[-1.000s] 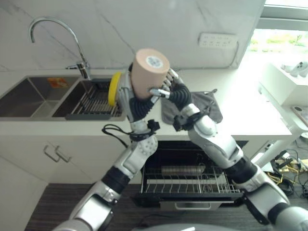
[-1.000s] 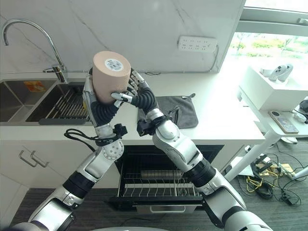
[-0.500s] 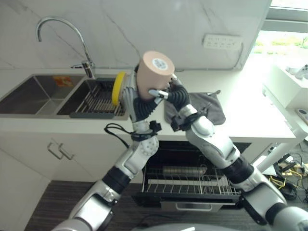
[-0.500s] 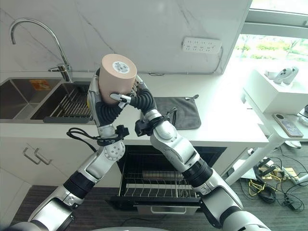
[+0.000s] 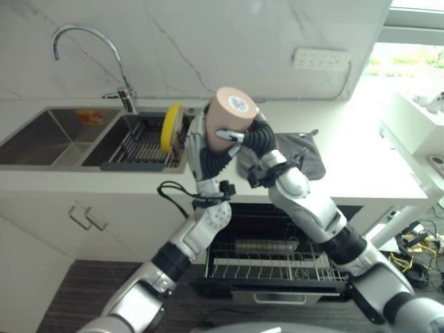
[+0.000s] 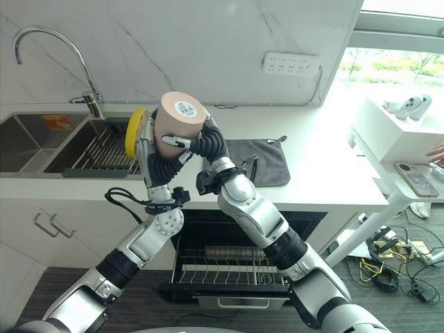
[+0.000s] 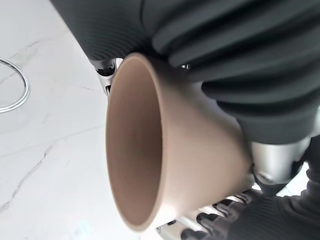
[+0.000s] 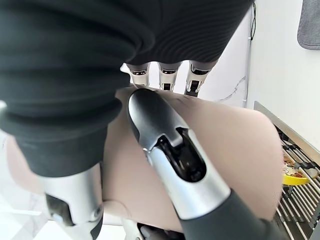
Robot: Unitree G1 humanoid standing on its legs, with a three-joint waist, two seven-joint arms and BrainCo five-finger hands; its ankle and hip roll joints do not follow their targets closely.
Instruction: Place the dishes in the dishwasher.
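Observation:
A beige cup is held bottom-up in the air above the counter's front edge, with a round sticker on its base. My left hand grips its left side, fingers curled against the wall. My right hand holds the other side, and its thumb lies across the cup. The left wrist view looks into the cup's hollow mouth. A yellow dish stands on edge in the sink rack. Below the counter the dishwasher's wire rack is pulled out.
A grey cloth lies on the white counter right of the hands. The double sink and curved tap are at the left. A cabinet with a bar handle sits under the sink.
The cup has moved right and a little lower between both hands, tipping its base to the right. The yellow dish behind it now shows more fully.

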